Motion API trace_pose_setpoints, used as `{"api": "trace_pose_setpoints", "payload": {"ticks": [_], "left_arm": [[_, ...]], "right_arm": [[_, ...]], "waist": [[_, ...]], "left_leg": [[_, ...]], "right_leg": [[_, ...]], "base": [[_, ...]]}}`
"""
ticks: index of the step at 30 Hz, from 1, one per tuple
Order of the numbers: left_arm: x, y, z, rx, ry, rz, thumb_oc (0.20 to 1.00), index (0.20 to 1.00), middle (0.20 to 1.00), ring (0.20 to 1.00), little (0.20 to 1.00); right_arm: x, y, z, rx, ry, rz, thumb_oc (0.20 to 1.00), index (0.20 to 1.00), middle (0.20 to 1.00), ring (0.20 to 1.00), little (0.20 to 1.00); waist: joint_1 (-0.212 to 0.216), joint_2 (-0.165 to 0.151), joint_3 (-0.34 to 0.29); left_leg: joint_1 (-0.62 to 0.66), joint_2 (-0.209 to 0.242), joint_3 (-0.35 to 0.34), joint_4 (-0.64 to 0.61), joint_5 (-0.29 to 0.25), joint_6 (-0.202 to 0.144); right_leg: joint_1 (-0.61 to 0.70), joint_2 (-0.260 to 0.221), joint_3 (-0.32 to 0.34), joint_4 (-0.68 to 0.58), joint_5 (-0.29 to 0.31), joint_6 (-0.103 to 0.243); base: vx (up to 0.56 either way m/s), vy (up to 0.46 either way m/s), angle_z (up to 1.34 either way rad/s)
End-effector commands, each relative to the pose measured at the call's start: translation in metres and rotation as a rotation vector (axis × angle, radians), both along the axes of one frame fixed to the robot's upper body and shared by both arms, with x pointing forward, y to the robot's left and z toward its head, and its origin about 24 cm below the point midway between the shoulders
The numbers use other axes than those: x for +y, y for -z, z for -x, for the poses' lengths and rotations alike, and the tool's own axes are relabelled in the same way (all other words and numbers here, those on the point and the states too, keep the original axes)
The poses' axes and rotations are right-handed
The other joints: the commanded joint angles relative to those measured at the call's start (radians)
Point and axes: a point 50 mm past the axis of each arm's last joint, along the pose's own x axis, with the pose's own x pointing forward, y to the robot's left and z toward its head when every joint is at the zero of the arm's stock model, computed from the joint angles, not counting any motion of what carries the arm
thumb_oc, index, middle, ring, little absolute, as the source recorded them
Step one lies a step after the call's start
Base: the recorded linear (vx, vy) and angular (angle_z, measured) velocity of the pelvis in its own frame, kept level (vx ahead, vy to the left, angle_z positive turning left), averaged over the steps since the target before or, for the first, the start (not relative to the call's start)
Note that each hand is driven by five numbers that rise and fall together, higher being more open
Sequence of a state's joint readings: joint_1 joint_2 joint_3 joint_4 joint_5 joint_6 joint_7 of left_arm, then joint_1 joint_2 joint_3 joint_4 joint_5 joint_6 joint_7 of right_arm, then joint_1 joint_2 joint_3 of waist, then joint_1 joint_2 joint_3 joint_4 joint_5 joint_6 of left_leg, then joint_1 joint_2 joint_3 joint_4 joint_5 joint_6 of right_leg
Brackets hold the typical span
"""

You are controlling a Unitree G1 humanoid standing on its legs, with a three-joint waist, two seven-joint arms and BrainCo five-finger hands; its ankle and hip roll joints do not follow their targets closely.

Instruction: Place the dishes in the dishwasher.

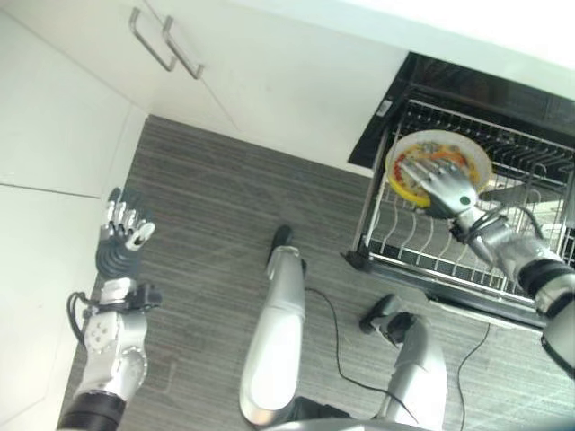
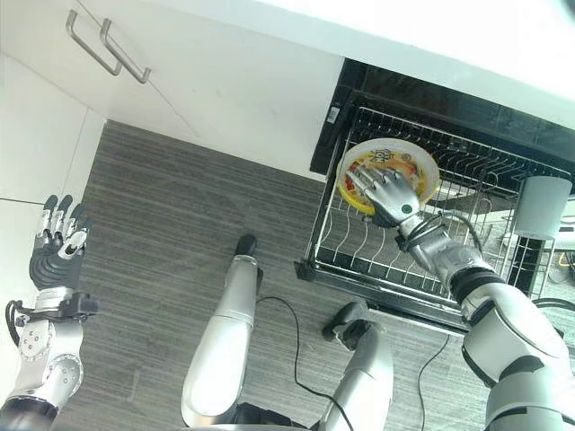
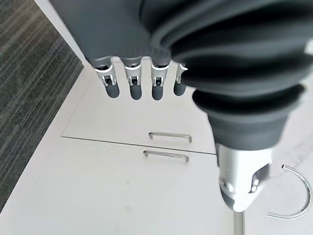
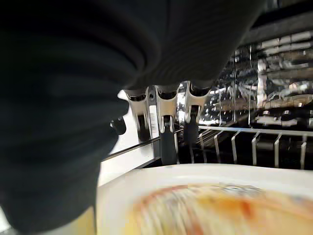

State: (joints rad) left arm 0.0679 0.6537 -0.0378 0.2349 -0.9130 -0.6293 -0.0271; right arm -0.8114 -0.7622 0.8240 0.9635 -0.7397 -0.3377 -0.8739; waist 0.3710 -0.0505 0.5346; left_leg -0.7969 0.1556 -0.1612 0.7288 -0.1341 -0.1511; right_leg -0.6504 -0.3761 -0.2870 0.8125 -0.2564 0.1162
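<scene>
The right hand (image 1: 446,187), fingers spread on a colourful plate (image 1: 437,163), lets go of it in the open dishwasher's rack (image 1: 422,238), apparently loading it; next it needs slotting between prongs, while the left hand (image 1: 121,232) hangs open.

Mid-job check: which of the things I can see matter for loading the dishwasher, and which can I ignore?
Part of the job:
plate, lying in the rack under the open right hand
dishwasher rack, pulled out

Ignore:
left hand, open and idle by the cabinets
cabinet handles
light grey cup in the rack
</scene>
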Motion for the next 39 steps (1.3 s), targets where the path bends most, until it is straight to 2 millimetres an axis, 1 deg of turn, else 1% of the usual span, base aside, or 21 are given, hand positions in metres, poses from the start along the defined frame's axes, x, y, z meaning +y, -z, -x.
{"api": "trace_pose_setpoints", "payload": {"ticks": [1, 3, 6, 7, 9, 11, 12, 14, 15, 17, 21, 24, 25, 26, 27, 28, 29, 32, 35, 36, 39], "left_arm": [[0.001, -0.013, 0.005, -0.063, -0.003, -0.076, 1.0, 1.0, 1.0, 1.0, 1.0], [0.001, -0.013, 0.007, -0.057, -0.005, -0.082, 1.0, 1.0, 1.0, 1.0, 1.0], [0.0, -0.014, 0.01, -0.051, -0.006, -0.084, 1.0, 1.0, 1.0, 1.0, 1.0], [0.0, -0.015, 0.012, -0.04, -0.008, -0.091, 1.0, 1.0, 1.0, 1.0, 1.0], [0.0, -0.015, 0.014, -0.033, -0.013, -0.095, 1.0, 1.0, 1.0, 1.0, 1.0], [0.0, -0.012, 0.018, -0.016, -0.025, -0.088, 1.0, 1.0, 1.0, 1.0, 1.0], [0.0, -0.011, 0.019, -0.013, -0.026, -0.088, 1.0, 1.0, 1.0, 1.0, 1.0], [-0.001, -0.01, 0.022, 0.002, -0.033, -0.088, 1.0, 1.0, 1.0, 1.0, 1.0], [-0.002, -0.009, 0.022, 0.029, -0.03, -0.095, 1.0, 1.0, 1.0, 1.0, 1.0], [-0.006, -0.007, 0.023, 0.056, -0.012, -0.101, 1.0, 1.0, 1.0, 1.0, 1.0], [-0.005, -0.007, 0.027, 0.078, -0.033, -0.106, 1.0, 1.0, 1.0, 1.0, 1.0], [-0.002, -0.004, 0.031, 0.088, -0.076, -0.094, 1.0, 1.0, 1.0, 1.0, 1.0], [-0.002, -0.004, 0.032, 0.089, -0.084, -0.089, 1.0, 1.0, 1.0, 1.0, 1.0], [-0.001, -0.004, 0.035, 0.087, -0.1, -0.072, 1.0, 1.0, 1.0, 1.0, 1.0], [-0.001, -0.005, 0.036, 0.084, -0.109, -0.066, 1.0, 1.0, 1.0, 1.0, 1.0], [0.0, -0.004, 0.037, 0.081, -0.121, -0.062, 1.0, 1.0, 1.0, 1.0, 1.0], [-0.001, -0.005, 0.038, 0.075, -0.128, -0.062, 1.0, 1.0, 1.0, 1.0, 1.0], [0.0, -0.005, 0.041, 0.077, -0.154, -0.056, 1.0, 1.0, 1.0, 1.0, 1.0], [0.0, -0.004, 0.044, 0.079, -0.18, -0.03, 1.0, 1.0, 1.0, 1.0, 1.0], [-0.001, -0.003, 0.044, 0.074, -0.19, -0.019, 1.0, 1.0, 1.0, 1.0, 1.0], [-0.005, -0.002, 0.042, 0.061, -0.222, 0.017, 1.0, 1.0, 1.0, 1.0, 1.0]], "right_arm": [[-0.008, -0.002, -0.001, -0.013, 0.083, -0.18, 1.0, 1.0, 1.0, 1.0, 1.0], [-0.013, 0.004, 0.002, 0.038, 0.134, -0.249, 1.0, 1.0, 1.0, 1.0, 1.0], [-0.023, 0.013, 0.005, 0.123, 0.223, -0.464, 1.0, 1.0, 1.0, 1.0, 1.0], [-0.023, 0.018, 0.007, 0.167, 0.24, -0.643, 1.0, 1.0, 1.0, 1.0, 1.0], [-0.026, 0.018, 0.008, 0.199, 0.26, -0.86, 1.0, 1.0, 1.0, 1.0, 1.0], [-0.033, 0.028, 0.016, 0.248, 0.27, -1.249, 1.0, 1.0, 1.0, 1.0, 1.0], [-0.033, 0.03, 0.017, 0.259, 0.267, -1.287, 1.0, 1.0, 1.0, 1.0, 1.0], [-0.028, 0.036, 0.022, 0.277, 0.225, -1.545, 1.0, 1.0, 1.0, 1.0, 1.0], [-0.022, 0.036, 0.025, 0.296, 0.146, -1.726, 1.0, 1.0, 1.0, 1.0, 1.0], [-0.011, 0.036, 0.031, 0.321, 0.01, -1.953, 1.0, 1.0, 1.0, 1.0, 1.0], [0.007, 0.04, 0.042, 0.398, -0.126, -2.22, 1.0, 1.0, 1.0, 1.0, 1.0], [0.027, 0.054, 0.058, 0.515, -0.24, -2.502, 1.0, 1.0, 1.0, 1.0, 1.0], [0.032, 0.057, 0.063, 0.531, -0.277, -2.552, 1.0, 1.0, 1.0, 1.0, 1.0], [0.036, 0.06, 0.073, 0.547, -0.3, -2.595, 1.0, 1.0, 1.0, 1.0, 1.0], [0.037, 0.06, 0.079, 0.551, -0.344, -2.626, 1.0, 1.0, 1.0, 1.0, 1.0], [0.036, 0.059, 0.087, 0.536, -0.384, -2.644, 1.0, 1.0, 1.0, 1.0, 1.0], [0.03, 0.054, 0.092, 0.489, -0.448, -2.665, 1.0, 1.0, 1.0, 1.0, 1.0], [0.019, 0.047, 0.107, 0.37, -0.573, -2.702, 1.0, 1.0, 1.0, 1.0, 1.0], [-0.001, 0.034, 0.121, 0.203, -0.608, -2.649, 1.0, 1.0, 1.0, 1.0, 1.0], [-0.013, 0.024, 0.127, 0.087, -0.63, -2.59, 1.0, 1.0, 1.0, 1.0, 1.0], [-0.029, 0.002, 0.136, -0.092, -0.665, -2.495, 1.0, 1.0, 1.0, 1.0, 1.0]], "waist": [[0.018, -0.004, -0.015], [0.015, -0.01, -0.015], [0.01, -0.014, -0.015], [0.009, -0.02, -0.015], [0.003, -0.024, -0.015], [-0.012, -0.029, -0.015], [-0.014, -0.029, -0.015], [-0.023, -0.034, -0.015], [-0.031, -0.039, -0.015], [-0.045, -0.042, -0.015], [-0.069, -0.051, -0.015], [-0.095, -0.074, -0.015], [-0.102, -0.081, -0.015], [-0.114, -0.092, -0.015], [-0.122, -0.099, -0.015], [-0.133, -0.109, -0.015], [-0.144, -0.117, -0.015], [-0.173, -0.127, -0.022], [-0.209, -0.12, -0.024], [-0.228, -0.115, -0.023], [-0.265, -0.101, -0.024]], "left_leg": [[-0.037, -0.088, 0.019, 0.091, -0.029, 0.137], [-0.031, -0.087, 0.018, 0.087, -0.028, 0.138], [-0.026, -0.088, 0.018, 0.092, -0.028, 0.139], [-0.018, -0.089, 0.018, 0.092, -0.031, 0.139], [-0.01, -0.088, 0.018, 0.091, -0.031, 0.138], [0.006, -0.086, 0.023, 0.088, -0.032, 0.137], [0.009, -0.087, 0.023, 0.089, -0.033, 0.137], [0.023, -0.086, 0.024, 0.088, -0.038, 0.138], [0.037, -0.083, 0.026, 0.082, -0.038, 0.137], [0.062, -0.077, 0.033, 0.07, -0.037, 0.138], [0.112, -0.062, 0.046, 0.035, -0.026, 0.138], [0.171, -0.038, 0.067, -0.051, 0.011, 0.13], [0.188, -0.032, 0.076, -0.079, 0.022, 0.128], [0.205, -0.022, 0.096, -0.135, 0.068, 0.13], [0.223, -0.014, 0.107, -0.165, 0.079, 0.128], [0.258, -0.006, 0.118, -0.187, 0.06, 0.119], [0.268, 0.001, 0.134, -0.221, 0.095, 0.124], [0.298, 0.015, 0.158, -0.249, 0.098, 0.121], [0.303, 0.025, 0.18, -0.247, 0.093, 0.126], [0.297, 0.031, 0.19, -0.235, 0.086, 0.128], [0.286, 0.04, 0.214, -0.209, 0.07, 0.131]], "right_leg": [[-0.013, 0.077, -0.045, 0.035, 0.07, -0.053], [-0.003, 0.079, -0.053, 0.029, 0.073, -0.055], [0.005, 0.082, -0.059, 0.03, 0.075, -0.062], [0.017, 0.083, -0.068, 0.026, 0.076, -0.065], [0.024, 0.086, -0.07, 0.025, 0.078, -0.067], [0.039, 0.091, -0.066, 0.02, 0.077, -0.075], [0.043, 0.092, -0.066, 0.019, 0.076, -0.076], [0.06, 0.096, -0.067, 0.013, 0.077, -0.079], [0.075, 0.102, -0.068, 0.006, 0.078, -0.08], [0.101, 0.11, -0.065, -0.011, 0.081, -0.081], [0.154, 0.127, -0.061, -0.061, 0.097, -0.08], [0.219, 0.151, -0.061, -0.156, 0.13, -0.073], [0.237, 0.158, -0.062, -0.187, 0.139, -0.07], [0.254, 0.166, -0.072, -0.246, 0.175, -0.076], [0.268, 0.17, -0.073, -0.273, 0.186, -0.072], [0.297, 0.18, -0.062, -0.301, 0.175, -0.056], [0.306, 0.186, -0.07, -0.339, 0.204, -0.065], [0.327, 0.198, -0.06, -0.382, 0.216, -0.063], [0.318, 0.201, -0.041, -0.387, 0.22, -0.066], [0.305, 0.2, -0.03, -0.38, 0.221, -0.068], [0.274, 0.199, -0.001, -0.355, 0.214, -0.072]], "base": [[0.03, -0.036, 0.0], [0.03, -0.026, 0.02], [0.04, -0.006, 0.02], [0.06, -0.027, 0.03], [0.04, -0.016, 0.06], [0.05, 0.025, 0.05], [0.05, 0.033, 0.0], [0.07, 0.014, -0.02], [0.08, 0.013, -0.01], [0.07, 0.04, -0.01], [0.06, 0.038, -0.07], [0.03, -0.008, -0.11], [-0.07, -0.023, -0.2], [-0.09, -0.027, -0.18], [-0.03, -0.04, -0.11], [-0.05, -0.036, -0.11], [-0.06, -0.034, -0.13], [-0.08, -0.015, -0.18], [-0.1, 0.06, -0.28], [-0.13, 0.099, -0.39], [-0.1, 0.098, -0.34]]}}
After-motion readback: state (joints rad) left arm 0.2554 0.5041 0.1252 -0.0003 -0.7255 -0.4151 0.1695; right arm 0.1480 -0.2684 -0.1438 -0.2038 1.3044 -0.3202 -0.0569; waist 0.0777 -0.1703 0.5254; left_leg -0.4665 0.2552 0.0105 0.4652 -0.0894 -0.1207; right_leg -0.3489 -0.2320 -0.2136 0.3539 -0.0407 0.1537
